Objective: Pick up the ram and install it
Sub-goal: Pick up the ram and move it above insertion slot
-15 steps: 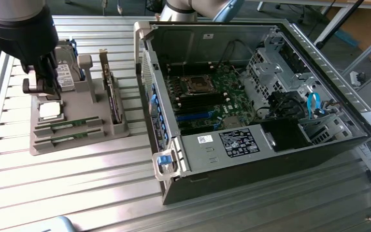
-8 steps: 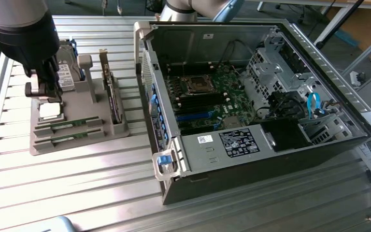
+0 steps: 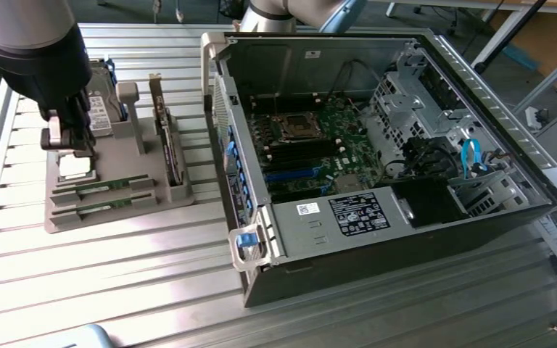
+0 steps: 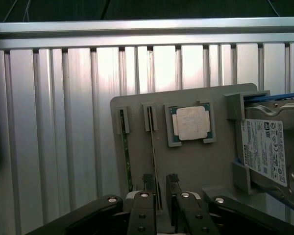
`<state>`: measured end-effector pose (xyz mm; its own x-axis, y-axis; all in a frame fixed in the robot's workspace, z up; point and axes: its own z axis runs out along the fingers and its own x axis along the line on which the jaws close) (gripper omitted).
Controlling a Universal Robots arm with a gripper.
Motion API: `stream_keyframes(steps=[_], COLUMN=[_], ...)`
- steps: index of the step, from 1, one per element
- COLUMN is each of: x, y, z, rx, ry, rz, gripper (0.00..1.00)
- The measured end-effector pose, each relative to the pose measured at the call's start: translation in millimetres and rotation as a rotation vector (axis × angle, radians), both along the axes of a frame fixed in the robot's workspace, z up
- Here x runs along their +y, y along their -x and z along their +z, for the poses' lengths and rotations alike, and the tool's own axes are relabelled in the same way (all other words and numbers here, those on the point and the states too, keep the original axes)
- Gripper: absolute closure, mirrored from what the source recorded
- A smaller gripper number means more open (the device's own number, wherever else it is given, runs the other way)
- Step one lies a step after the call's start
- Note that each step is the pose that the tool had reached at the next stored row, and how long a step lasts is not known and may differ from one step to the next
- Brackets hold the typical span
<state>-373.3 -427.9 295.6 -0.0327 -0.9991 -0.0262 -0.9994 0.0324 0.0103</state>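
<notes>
Two thin green ram sticks lie in slots of a grey holder tray [image 3: 114, 225]. In the exterior view the ram [image 3: 101, 190] lies just behind its twin [image 3: 102, 210]. Seen edge-on in the wrist view, one ram [image 4: 154, 147] runs in between my two black fingertips [image 4: 149, 183], and the other ram [image 4: 126, 152] lies beside it. My gripper [image 4: 160, 188] is open, still well above the stick's end. In the exterior view the gripper [image 3: 73, 148] hangs over the tray's far-left part.
The tray also holds a square silver processor [image 4: 192, 122], a hard drive [image 4: 269, 152] and an upright expansion card [image 3: 167, 145]. An open computer case [image 3: 376, 239] with its motherboard [image 3: 318, 145] lies to the exterior view's right on the slatted metal table [image 3: 114, 290].
</notes>
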Motion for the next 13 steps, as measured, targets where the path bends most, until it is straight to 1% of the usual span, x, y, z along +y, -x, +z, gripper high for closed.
stream_keyframes(steps=[13], x=[-0.1], y=[0.0], z=[-11.8], rx=[0.0001], ry=[0.0001], rz=[0.0], gripper=[0.76])
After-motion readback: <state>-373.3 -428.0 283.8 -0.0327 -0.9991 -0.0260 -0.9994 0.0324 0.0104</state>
